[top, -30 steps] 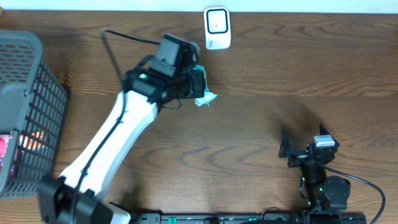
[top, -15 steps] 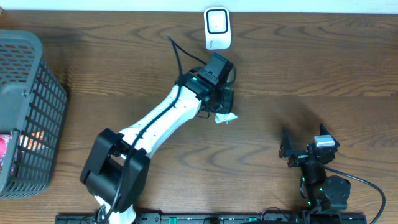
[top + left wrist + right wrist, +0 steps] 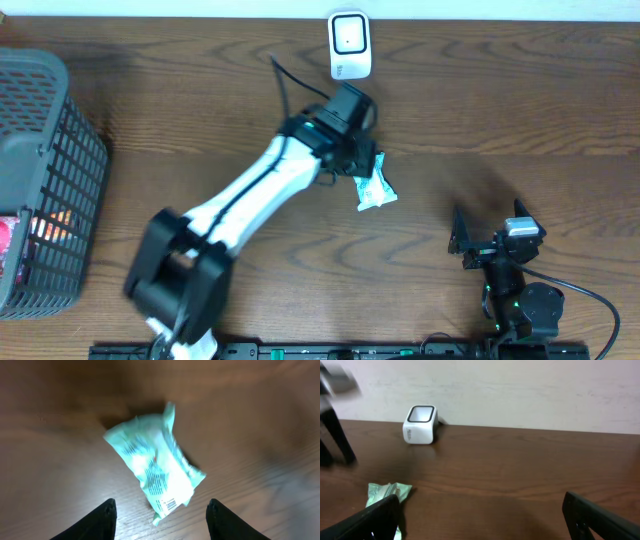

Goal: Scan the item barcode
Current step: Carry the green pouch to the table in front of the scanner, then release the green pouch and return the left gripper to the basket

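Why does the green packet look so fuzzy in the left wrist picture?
Left wrist view: the green packet and the table are smeared, probably motion blur. Overhead view: the packet is sharper, but the lower part of the left arm is blurry. Right wrist view: the white scanner is crisp; a dark blur sits top left.

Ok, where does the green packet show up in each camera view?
Overhead: green packet mid-frame, below and slightly right of the white scanner.
Left wrist: green packet centre frame, its barcode at the lower end.
Right wrist: green packet lower left.
Shared landmark: the white scanner, beyond the packet in overhead and right wrist; not in left wrist.
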`<state>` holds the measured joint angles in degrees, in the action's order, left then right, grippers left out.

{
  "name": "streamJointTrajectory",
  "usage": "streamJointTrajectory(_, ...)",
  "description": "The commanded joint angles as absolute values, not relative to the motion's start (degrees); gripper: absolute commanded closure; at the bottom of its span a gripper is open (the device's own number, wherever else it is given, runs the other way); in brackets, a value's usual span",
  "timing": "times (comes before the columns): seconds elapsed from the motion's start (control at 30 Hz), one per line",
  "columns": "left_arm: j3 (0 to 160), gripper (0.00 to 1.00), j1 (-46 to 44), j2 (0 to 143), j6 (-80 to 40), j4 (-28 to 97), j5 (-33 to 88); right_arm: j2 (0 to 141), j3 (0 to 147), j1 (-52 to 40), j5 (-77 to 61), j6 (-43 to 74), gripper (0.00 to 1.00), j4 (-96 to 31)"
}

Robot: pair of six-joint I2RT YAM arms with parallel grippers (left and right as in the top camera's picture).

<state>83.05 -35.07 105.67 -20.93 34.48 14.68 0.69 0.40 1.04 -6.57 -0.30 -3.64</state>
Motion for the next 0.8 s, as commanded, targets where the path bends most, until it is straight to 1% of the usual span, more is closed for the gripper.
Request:
streamJointTrajectory(0.0, 86.7, 0.41, -29.2, 93.9, -20.6, 34.4, 14.3, 0.4, 0.4, 0.7, -6.3, -0.7, 0.01, -3.9)
streamJointTrajectory(0.03, 86.7, 0.41, -27.5, 91.5, -20.6, 34.4, 14.2, 0.4, 0.4, 0.7, -6.3, -0.7, 0.01, -3.9)
streamJointTrajectory(0.07, 86.7, 0.41, -23.8, 87.0, -20.6, 34.9, 14.3, 0.4, 0.4, 0.7, -6.3, -0.7, 0.01, -3.9)
streamJointTrajectory(0.13, 86.7, 0.40, -18.8, 82.2, -20.6, 36.2, 14.1, 0.4, 0.4, 0.7, -6.3, -0.7, 0.01, -3.9)
streamJointTrajectory(0.17, 86.7, 0.40, -13.8, 78.4, -20.5, 37.5, 13.1, 0.4, 0.4, 0.7, -6.3, -0.7, 0.01, -3.9)
streamJointTrajectory(0.27, 86.7, 0.40, -3.7, 72.2, -19.8, 39.1, 10.6, 0.4, 0.4, 0.7, -6.3, -0.7, 0.01, -3.9)
streamJointTrajectory(0.33, 86.7, 0.40, 5.5, 67.5, -19.6, 39.3, 9.8, 0.4, 0.4, 0.7, -6.3, -0.7, 0.01, -3.9)
streamJointTrajectory(0.37, 86.7, 0.40, 12.0, 64.8, -19.7, 38.9, 9.8, 0.4, 0.4, 0.7, -6.3, -0.7, 0.01, -3.9)
streamJointTrajectory(0.4, 86.7, 0.40, 15.9, 63.4, -19.7, 38.5, 9.7, 0.4, 0.4, 0.7, -6.3, -0.7, 0.01, -3.9)
streamJointTrajectory(0.43, 86.7, 0.33, 21.8, 61.5, -19.5, 37.7, 9.1, 0.4, 0.4, 0.7, -6.3, -0.7, 0.01, -3.9)
streamJointTrajectory(0.5, 86.7, 0.31, 26.3, 60.4, -19.5, 37.7, 5.8, 0.4, 0.4, 0.7, -6.3, -0.7, 0.01, -3.9)
streamJointTrajectory(0.57, 86.7, 0.24, 30.1, 60.6, -19.5, 38.5, -0.2, 0.4, 0.4, 0.7, -6.3, -0.7, 0.01, -3.9)
streamJointTrajectory(0.63, 86.7, 0.19, 31.8, 61.7, -19.5, 39.7, -5.8, 0.4, 0.4, 0.7, -6.3, -0.7, 0.01, -3.9)
streamJointTrajectory(0.73, 86.7, 0.16, 33.8, 63.8, -19.5, 43.2, -17.3, 0.4, 0.4, 0.7, -6.3, -0.7, 0.01, -3.9)
streamJointTrajectory(0.77, 86.7, 0.13, 34.4, 64.7, -19.0, 44.2, -21.5, 0.4, 0.4, 0.7, -6.3, -0.7, 0.01, -3.9)
